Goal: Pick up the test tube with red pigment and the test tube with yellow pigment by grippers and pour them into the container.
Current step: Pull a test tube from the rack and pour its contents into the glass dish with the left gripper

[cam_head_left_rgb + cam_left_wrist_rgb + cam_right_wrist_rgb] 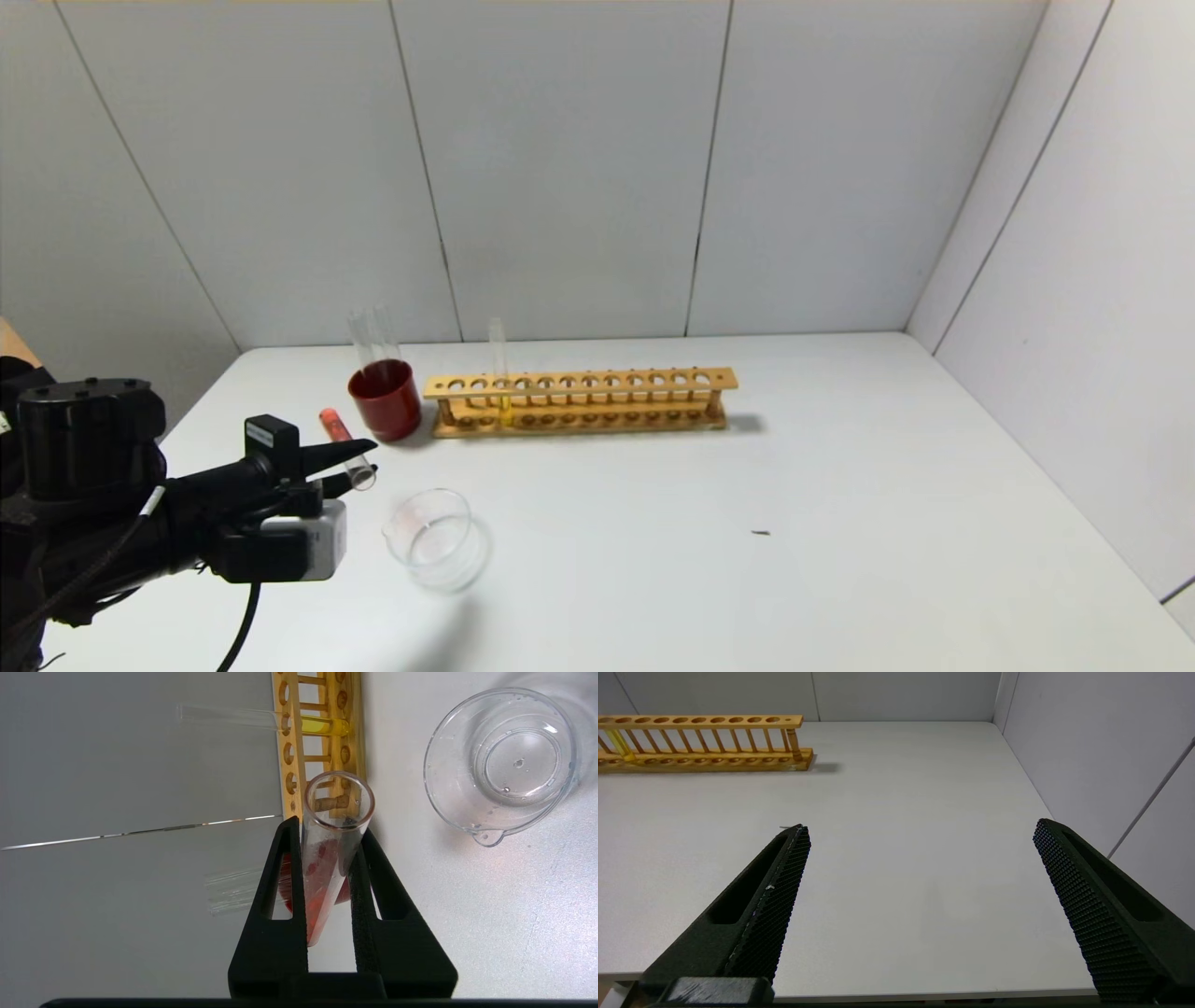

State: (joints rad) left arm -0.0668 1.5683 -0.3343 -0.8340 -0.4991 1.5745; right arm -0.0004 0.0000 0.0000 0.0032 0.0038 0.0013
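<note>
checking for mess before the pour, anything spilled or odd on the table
No spill visible. The left tool holds the test tube with red pigment tilted near the container, which looks empty apart from droplets. One small dark speck lies on the table.

Wooden rack (579, 402) beside dark red cup (386, 399) on white table (840, 523)

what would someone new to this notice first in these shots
First, the left gripper at the table's front left, shut on the red tube, which is tilted with its open mouth toward the glass dish beside it. Next, the long wooden rack toward the back wall, with the yellow tube standing in it next to a dark red cup. The right gripper hangs open over bare table.
</note>
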